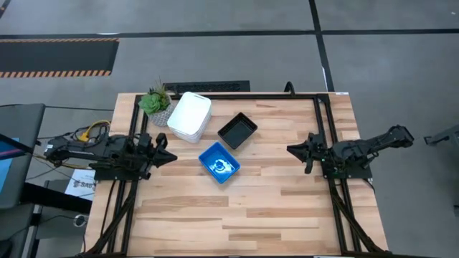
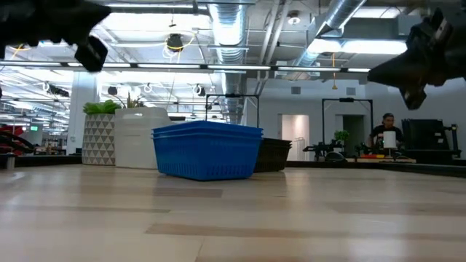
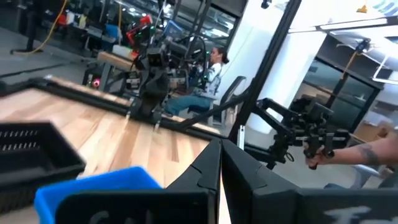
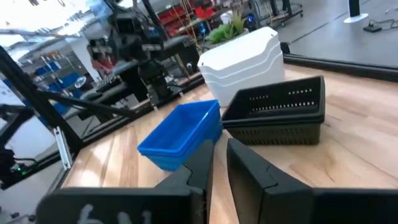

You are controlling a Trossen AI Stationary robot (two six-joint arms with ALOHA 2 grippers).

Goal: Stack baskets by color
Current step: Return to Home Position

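Clearance first: I'm holding left fingers (image 1: 163,155) pressed together, right fingers (image 1: 294,150) barely parted, planning retreats wide of blue baskets (image 1: 218,162).

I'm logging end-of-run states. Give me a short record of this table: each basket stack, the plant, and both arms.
white baskets: one stack, far side of the table, next to the potted plant
black baskets: one stack, right of the white
blue baskets: one stack, mid-table, in front of the other two
left gripper: shut, empty, left of the blue stack, not touching
right gripper: holds nothing, right of all stacks
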